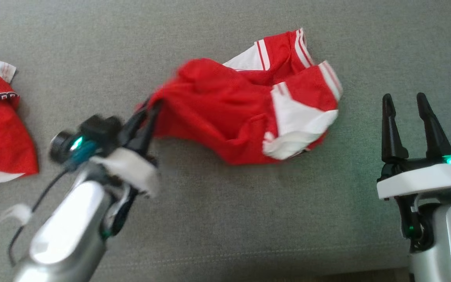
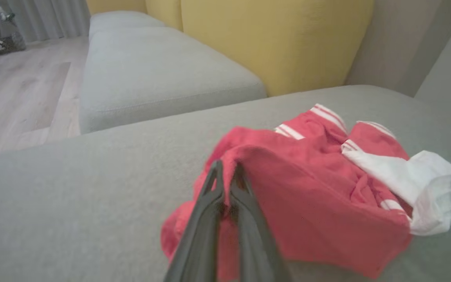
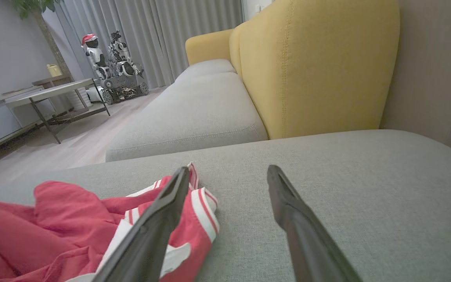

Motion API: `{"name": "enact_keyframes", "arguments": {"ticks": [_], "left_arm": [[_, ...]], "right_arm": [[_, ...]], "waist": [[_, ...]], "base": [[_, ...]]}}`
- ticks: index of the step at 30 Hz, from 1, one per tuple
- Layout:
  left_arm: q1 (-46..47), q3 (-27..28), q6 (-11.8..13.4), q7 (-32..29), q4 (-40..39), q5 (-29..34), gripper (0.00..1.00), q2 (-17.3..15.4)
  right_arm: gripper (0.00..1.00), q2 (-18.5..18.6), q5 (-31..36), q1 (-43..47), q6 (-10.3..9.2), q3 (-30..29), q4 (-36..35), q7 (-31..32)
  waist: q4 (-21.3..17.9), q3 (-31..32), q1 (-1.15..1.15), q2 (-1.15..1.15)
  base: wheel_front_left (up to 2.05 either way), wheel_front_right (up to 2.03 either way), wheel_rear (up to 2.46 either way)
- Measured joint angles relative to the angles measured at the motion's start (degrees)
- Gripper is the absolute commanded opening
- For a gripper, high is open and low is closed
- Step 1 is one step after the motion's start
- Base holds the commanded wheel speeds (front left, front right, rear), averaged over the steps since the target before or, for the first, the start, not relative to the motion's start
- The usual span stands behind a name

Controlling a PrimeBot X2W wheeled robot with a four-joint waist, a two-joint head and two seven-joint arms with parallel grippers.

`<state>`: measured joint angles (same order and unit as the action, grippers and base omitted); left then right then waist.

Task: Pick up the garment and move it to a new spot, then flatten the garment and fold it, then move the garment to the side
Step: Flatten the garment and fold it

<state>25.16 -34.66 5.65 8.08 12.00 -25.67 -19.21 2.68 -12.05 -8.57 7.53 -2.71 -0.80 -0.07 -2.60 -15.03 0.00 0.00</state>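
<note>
Now garment edge (red) within left hand

My view from the remote station: a grey sofa seat with mustard-yellow back cushions runs toward floor-length grey curtains. Pale wood floor lies alongside, where a low metal-legged table and two robot figures stand in soft, even light.
</note>
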Motion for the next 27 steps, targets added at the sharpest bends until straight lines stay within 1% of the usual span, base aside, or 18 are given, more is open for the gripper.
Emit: {"name": "enact_keyframes", "arguments": {"ticks": [2,4,5,6,9,14,17,21,22,27], "left_arm": [[-2.66,1.15,0.53,-0.42,0.13,-1.56,0.00,-1.38],[-5.66,2.08,0.99,-0.51,1.20,-3.27,0.00,-1.91],[-7.11,2.38,1.00,-0.49,1.74,-4.24,0.36,-1.93],[-8.35,2.42,1.08,-0.46,2.41,-4.86,1.00,-1.92],[-10.68,2.93,1.25,0.44,3.70,-6.39,1.00,-1.62],[-11.91,5.65,3.01,3.18,3.68,-8.17,1.00,-0.76],[-14.45,7.22,4.49,4.39,1.42,-8.77,1.00,-0.59],[-17.72,8.55,7.25,5.13,-3.08,-8.13,1.00,-1.29],[-17.72,8.55,7.25,5.13,-3.08,-8.13,1.00,-1.29],[-19.53,9.71,10.60,5.02,-9.29,-6.24,1.00,-3.45]], "right_arm": [[1.00,0.00,-0.08,0.01,0.00,-0.09,0.14,0.00],[1.00,0.00,-0.32,0.04,0.00,-0.13,0.23,0.00],[1.00,0.00,-0.58,0.12,0.00,-0.20,0.23,0.00],[1.00,0.00,-0.58,0.22,0.00,-0.24,0.23,0.00],[1.00,0.00,-0.58,0.76,0.00,-0.36,0.22,0.00],[1.00,0.00,-0.40,1.23,0.00,0.09,0.11,0.14],[1.00,0.00,0.15,1.26,0.00,0.57,0.12,0.63],[1.00,0.00,0.82,1.79,0.00,1.07,0.12,1.19],[1.00,0.00,0.82,1.79,0.00,1.07,0.12,1.19],[1.00,0.00,2.18,3.96,0.00,2.69,0.21,2.64]], "waist": [[-0.08,0.23,0.00,0.00],[-0.26,0.40,0.00,0.00],[-0.34,0.47,0.00,0.00],[-0.37,0.55,0.00,0.00],[-0.34,0.86,0.00,0.00],[-0.04,2.27,0.00,0.00],[0.28,3.56,0.00,0.00],[0.96,5.35,0.00,0.00],[0.96,5.35,0.00,0.00],[1.69,7.68,0.00,0.00]], "base": [[0.00,0.00,0.00],[0.00,0.00,0.00],[0.00,0.00,0.00],[0.00,0.00,0.00],[0.00,0.00,0.00],[0.00,0.00,0.00],[0.00,0.00,0.00],[0.00,0.00,0.00],[0.00,0.00,0.00],[0.00,0.00,0.00]]}}
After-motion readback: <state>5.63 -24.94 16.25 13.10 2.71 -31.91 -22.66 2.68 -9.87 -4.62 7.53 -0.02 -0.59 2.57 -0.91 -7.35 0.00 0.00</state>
